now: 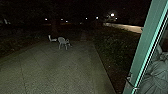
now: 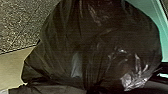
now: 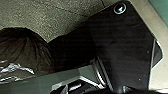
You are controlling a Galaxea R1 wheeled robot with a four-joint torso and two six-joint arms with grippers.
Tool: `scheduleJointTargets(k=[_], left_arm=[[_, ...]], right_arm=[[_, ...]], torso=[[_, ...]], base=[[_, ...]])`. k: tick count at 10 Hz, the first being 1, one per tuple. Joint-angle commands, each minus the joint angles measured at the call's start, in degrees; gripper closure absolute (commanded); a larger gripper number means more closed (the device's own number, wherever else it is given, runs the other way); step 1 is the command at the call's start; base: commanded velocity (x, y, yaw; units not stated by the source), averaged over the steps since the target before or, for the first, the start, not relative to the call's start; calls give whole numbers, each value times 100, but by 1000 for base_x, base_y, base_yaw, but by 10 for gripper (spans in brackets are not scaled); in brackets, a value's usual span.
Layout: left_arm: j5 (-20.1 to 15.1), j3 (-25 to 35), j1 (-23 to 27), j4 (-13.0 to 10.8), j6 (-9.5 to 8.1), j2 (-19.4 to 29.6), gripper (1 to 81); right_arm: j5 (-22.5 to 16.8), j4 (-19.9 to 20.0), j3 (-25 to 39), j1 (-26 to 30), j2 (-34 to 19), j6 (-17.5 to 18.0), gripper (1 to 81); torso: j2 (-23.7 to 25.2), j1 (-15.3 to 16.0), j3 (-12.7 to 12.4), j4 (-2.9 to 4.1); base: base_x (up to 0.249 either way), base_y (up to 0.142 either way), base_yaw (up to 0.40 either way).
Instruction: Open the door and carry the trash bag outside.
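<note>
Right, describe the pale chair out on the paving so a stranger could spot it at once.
Look along the paved yard, left of the green door frame. Towards the paving's far end stands a pale chair with a rounded back and thin legs. A smaller pale shape lies just left of it; the chair is larger and nearer.

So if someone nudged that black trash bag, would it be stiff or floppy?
The black trash bag would probably give and sag, since its thin skin is creased. Its rounded bulge suggests contents that may shift. The glossy patches hint at slippery plastic.
</note>
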State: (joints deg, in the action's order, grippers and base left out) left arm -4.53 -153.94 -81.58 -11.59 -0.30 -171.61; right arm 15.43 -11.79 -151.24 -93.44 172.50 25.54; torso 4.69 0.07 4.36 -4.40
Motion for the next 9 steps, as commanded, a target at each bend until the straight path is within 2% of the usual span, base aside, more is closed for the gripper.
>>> scheduleJointTargets(k=[1,9], left_arm=[[-302,4,313,34,-13,21,811],[-302,4,305,34,-13,21,811]], right_arm=[[-225,-34,34,172,24,-5,10],[-304,-34,25,172,42,-49,10]], torso=[[0,0,0,0],[11,-7,-5,0]], base=[[115,0,0],[115,0,0]])
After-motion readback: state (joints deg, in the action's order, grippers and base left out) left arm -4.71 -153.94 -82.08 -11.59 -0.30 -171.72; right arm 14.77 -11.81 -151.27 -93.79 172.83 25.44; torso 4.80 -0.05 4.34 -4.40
